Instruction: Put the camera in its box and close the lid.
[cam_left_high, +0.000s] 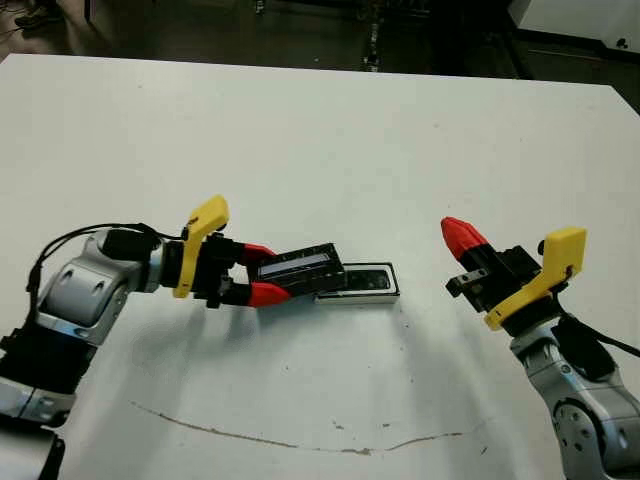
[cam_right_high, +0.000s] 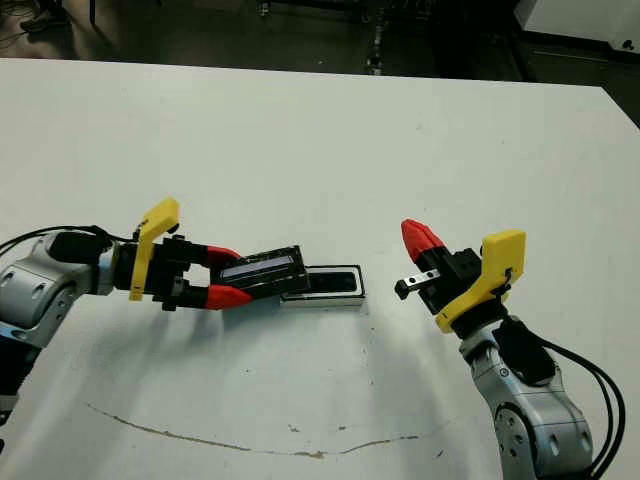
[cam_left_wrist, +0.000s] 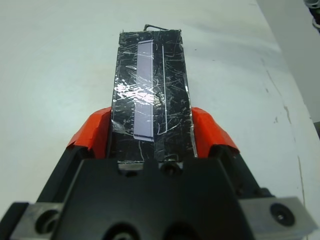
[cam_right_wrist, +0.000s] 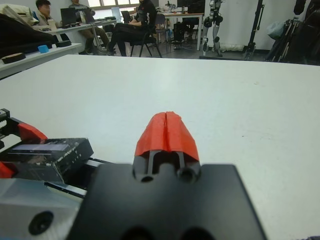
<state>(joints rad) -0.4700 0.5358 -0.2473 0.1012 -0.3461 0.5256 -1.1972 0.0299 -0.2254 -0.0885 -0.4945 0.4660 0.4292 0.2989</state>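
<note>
A broad white table (cam_left_high: 330, 130) with a matte top fills the head views; a thin brownish curved mark (cam_left_high: 300, 440) runs across its near part.

The left arm's gripper (cam_left_high: 266, 273), a black body with a yellow bracket and two red-tipped fingers, reaches in from the left. Its fingers are clamped on the flat glossy black rectangular lid (cam_left_high: 298, 270), one red tip on each long side, as the left wrist view shows (cam_left_wrist: 150, 95). The lid carries a pale bluish-white strip along its top face. It is held tilted, its far end lying over the left end of the box.

The right arm's gripper (cam_left_high: 462, 236), of the same black, yellow and red build, is held off to the right, well apart from the box. Its two red fingers (cam_right_wrist: 166, 131) are pressed together with nothing between them.

The small shallow rectangular box (cam_left_high: 372, 296), white-walled with a thin dark base edge, sits on the table between the two grippers, its left part hidden under the lid.

Inside the box lies a dark glossy shape, the slim black camera (cam_left_high: 366, 279), only partly visible past the lid's edge.

In the right wrist view, people (cam_right_wrist: 135, 22) sit at desks beyond the table.
</note>
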